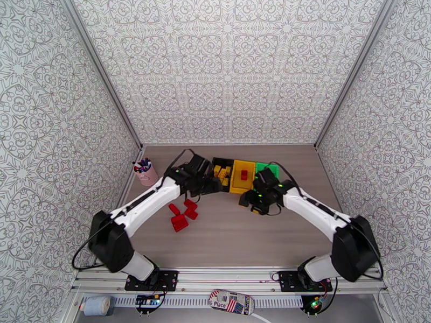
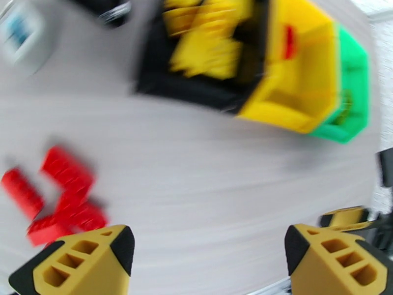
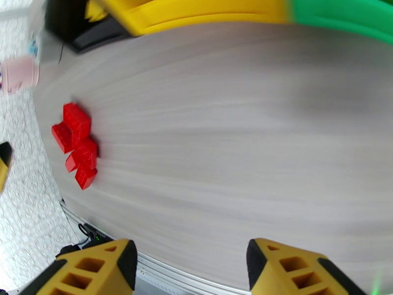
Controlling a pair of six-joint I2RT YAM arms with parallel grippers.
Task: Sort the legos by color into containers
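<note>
The grey wood-grain counter (image 1: 242, 243) carries a black bin (image 1: 222, 159), a yellow bin (image 1: 240, 185) and a green bin (image 1: 272, 169) side by side in a row at twelve o'clock. A cluster of red lego bricks (image 1: 179, 223) lies toward nine o'clock. A pink pen cup (image 1: 146, 175) stands at ten o'clock.

Three walls (image 1: 226, 65) papered in a grey-and-white floral pattern close in around my pale wood-grain counter (image 1: 231, 238), all evenly lit.

A lab test booth: patterned walls (image 1: 226, 65) box in a table (image 1: 242, 238) edged by aluminium rail (image 1: 226, 275).
</note>
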